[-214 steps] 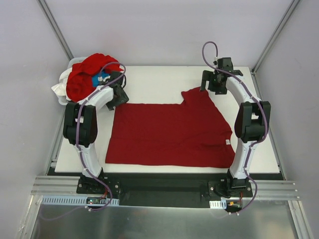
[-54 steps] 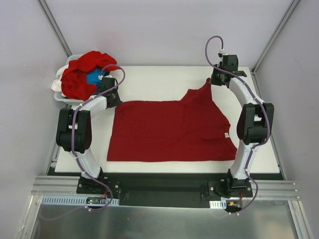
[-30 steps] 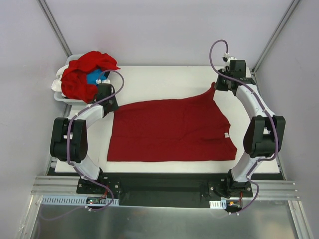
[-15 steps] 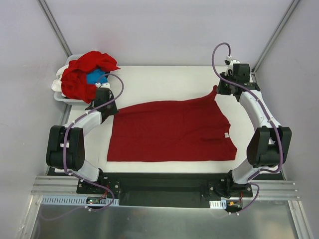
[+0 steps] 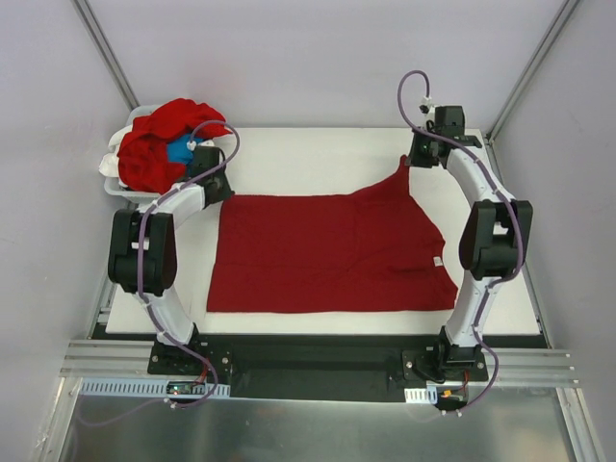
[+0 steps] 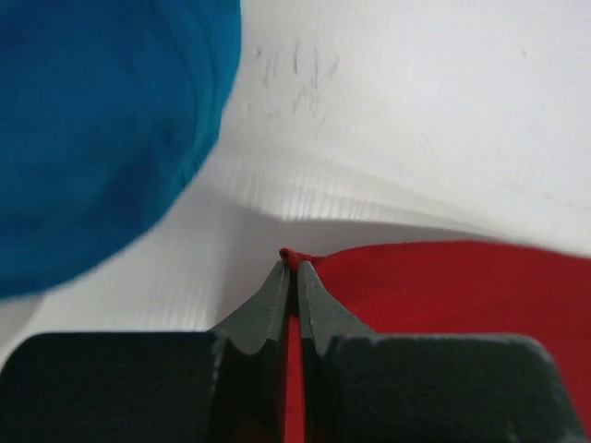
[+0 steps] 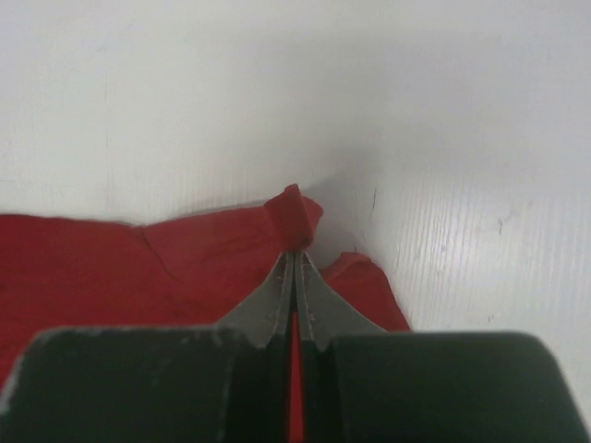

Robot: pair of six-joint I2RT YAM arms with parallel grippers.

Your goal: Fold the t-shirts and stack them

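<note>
Red t-shirt (image 5: 327, 255) flat — left claw (image 6: 294, 264), right claw (image 7: 294, 253) pinching far corners

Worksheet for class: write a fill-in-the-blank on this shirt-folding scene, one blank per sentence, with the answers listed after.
The left claw and right claw each pinch a far corner of the flat t-shirt, whose colour is ___.
In the heap beside the far-left corner of the table, one peeking t-shirt is ___.
The flat t-shirt's white label lies nearer the ___ arm.
Missing words: red; blue; right.
</note>
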